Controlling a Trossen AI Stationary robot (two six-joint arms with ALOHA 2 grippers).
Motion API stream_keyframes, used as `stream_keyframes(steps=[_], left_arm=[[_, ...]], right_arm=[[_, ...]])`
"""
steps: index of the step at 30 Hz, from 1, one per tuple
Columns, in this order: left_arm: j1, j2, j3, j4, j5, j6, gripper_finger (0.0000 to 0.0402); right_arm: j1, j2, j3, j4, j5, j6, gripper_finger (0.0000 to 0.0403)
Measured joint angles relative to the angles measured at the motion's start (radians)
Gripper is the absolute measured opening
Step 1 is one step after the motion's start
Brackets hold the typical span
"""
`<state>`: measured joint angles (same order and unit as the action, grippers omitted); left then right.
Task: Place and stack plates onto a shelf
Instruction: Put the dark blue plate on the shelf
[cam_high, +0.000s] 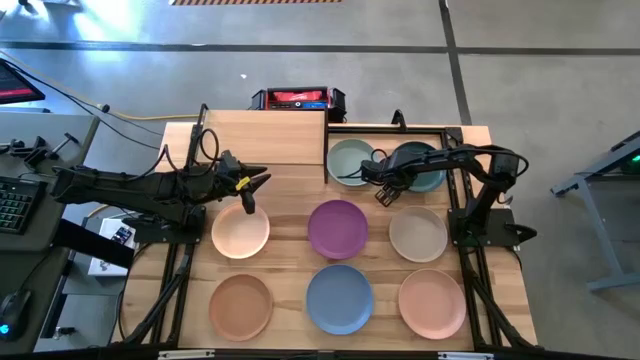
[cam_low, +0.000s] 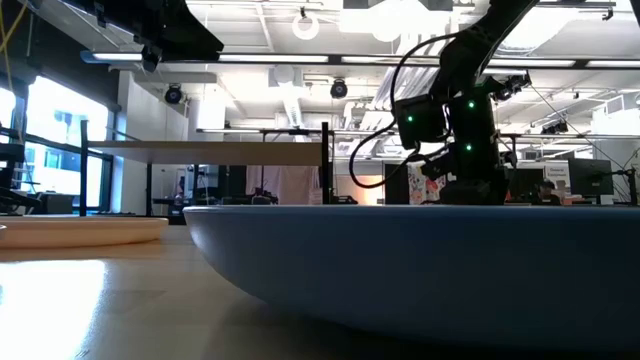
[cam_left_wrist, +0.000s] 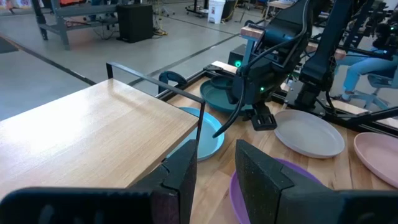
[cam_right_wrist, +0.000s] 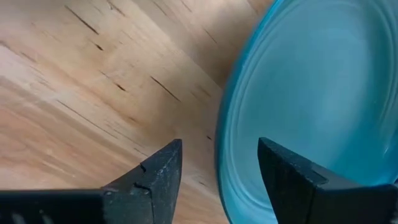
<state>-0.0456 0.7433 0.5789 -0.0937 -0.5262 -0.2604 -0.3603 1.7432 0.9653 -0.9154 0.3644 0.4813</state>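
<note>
Pale grey-green plate (cam_high: 349, 161) lies on the table beside the shelf (cam_high: 264, 138), the dark teal plate's rim between my right gripper (cam_right_wrist: 217, 165)'s parted fingers. Dark teal plate (cam_high: 425, 172) sits under that arm. Left gripper (cam_high: 247, 193), fingers apart and empty, hangs above the peach plate (cam_high: 240, 233).

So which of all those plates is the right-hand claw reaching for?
The dark teal plate, beside the pale grey-green plate at the back: the open right gripper straddles its rim.

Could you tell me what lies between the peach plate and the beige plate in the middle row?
The purple plate sits between the peach plate and the beige plate, as the high view shows.
</note>
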Motion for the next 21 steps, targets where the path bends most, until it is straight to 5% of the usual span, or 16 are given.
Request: stream_keyframes(steps=[21], left_arm=[[0.0,0.0,0.0,0.0,0.0,0.001,0.0099]], right_arm=[[-0.059,0.0,0.0,-0.031,-0.082,0.011,0.0006]])
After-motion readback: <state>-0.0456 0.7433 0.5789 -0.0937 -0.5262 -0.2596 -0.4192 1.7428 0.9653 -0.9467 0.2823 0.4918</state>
